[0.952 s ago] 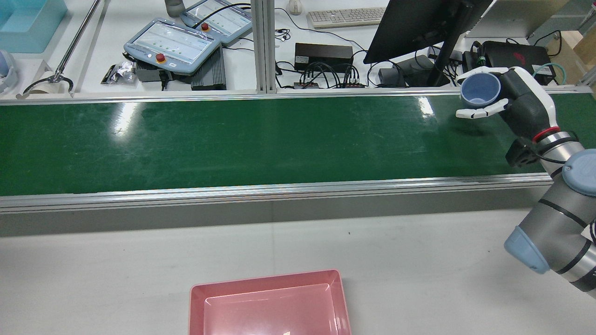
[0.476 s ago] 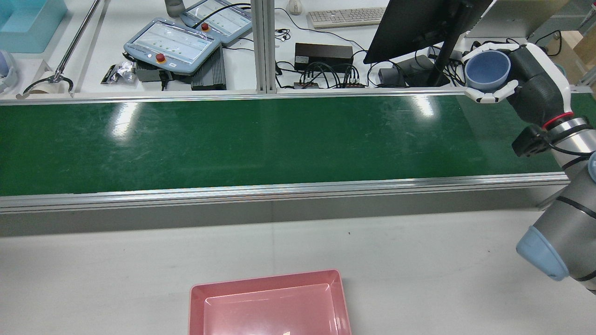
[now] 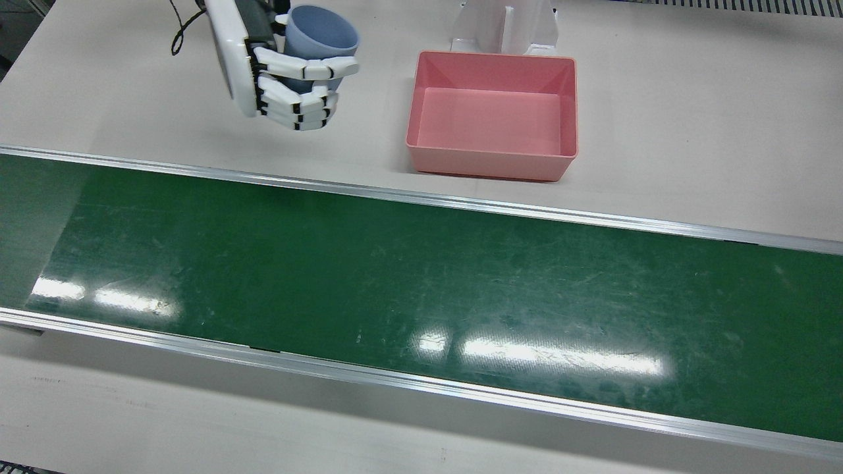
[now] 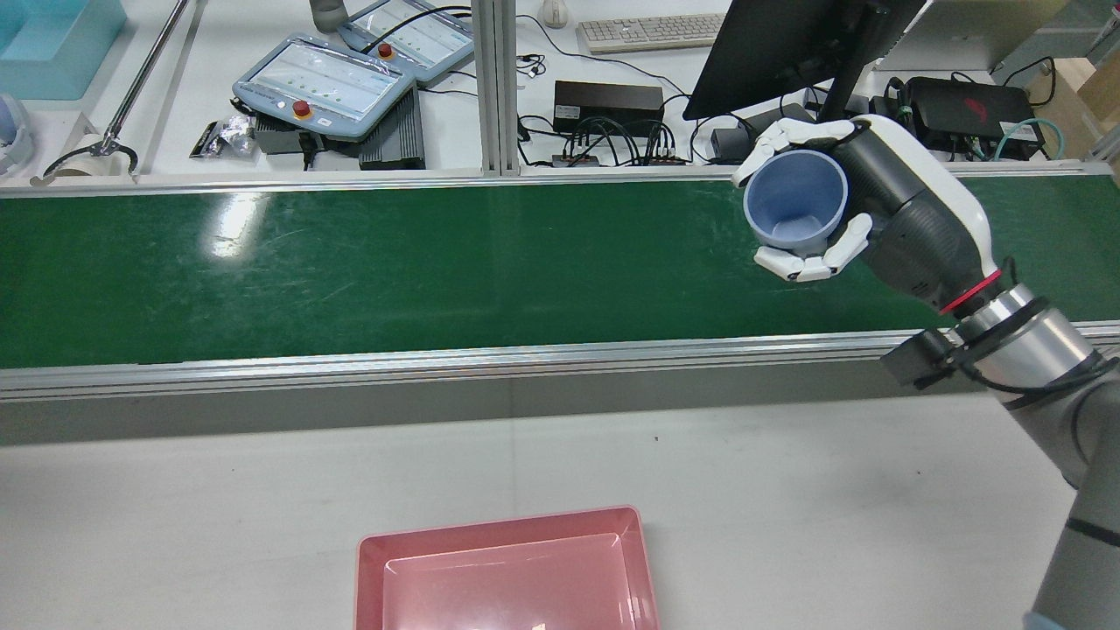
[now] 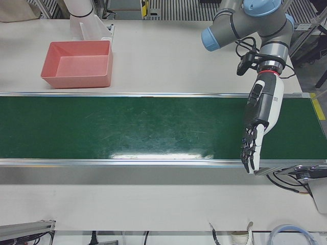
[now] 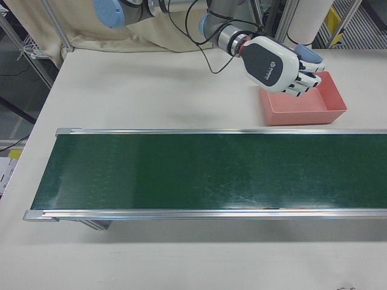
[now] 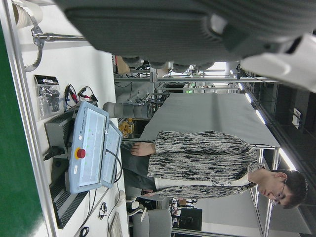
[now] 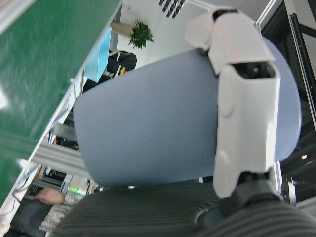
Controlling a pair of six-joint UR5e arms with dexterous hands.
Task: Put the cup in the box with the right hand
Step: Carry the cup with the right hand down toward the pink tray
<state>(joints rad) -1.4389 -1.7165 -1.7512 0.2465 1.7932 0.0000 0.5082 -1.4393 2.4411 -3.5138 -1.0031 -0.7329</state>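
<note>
My right hand (image 3: 283, 72) is shut on a light blue cup (image 3: 321, 38), held upright in the air over the white table, left of the pink box (image 3: 487, 164) in the front view. In the rear view the hand (image 4: 862, 223) grips the cup (image 4: 794, 208) with its mouth tilted toward the camera; the box (image 4: 499, 569) is at the bottom centre, empty. The hand (image 6: 275, 63), cup (image 6: 309, 60) and box (image 6: 302, 112) also show in the right-front view. The cup (image 8: 163, 133) fills the right hand view. My left hand (image 5: 257, 125) hangs open over the belt's end.
The green conveyor belt (image 3: 421, 283) runs across the table between its metal rails. A white stand (image 3: 504, 26) is behind the box. Beyond the belt are teach pendants (image 4: 324, 83), a monitor (image 4: 787, 44), a keyboard (image 4: 652, 31) and cables.
My right hand, still holding the cup, first rose at the far right, then swung left and toward the rear camera. The cup's mouth now tilts more toward that camera.
</note>
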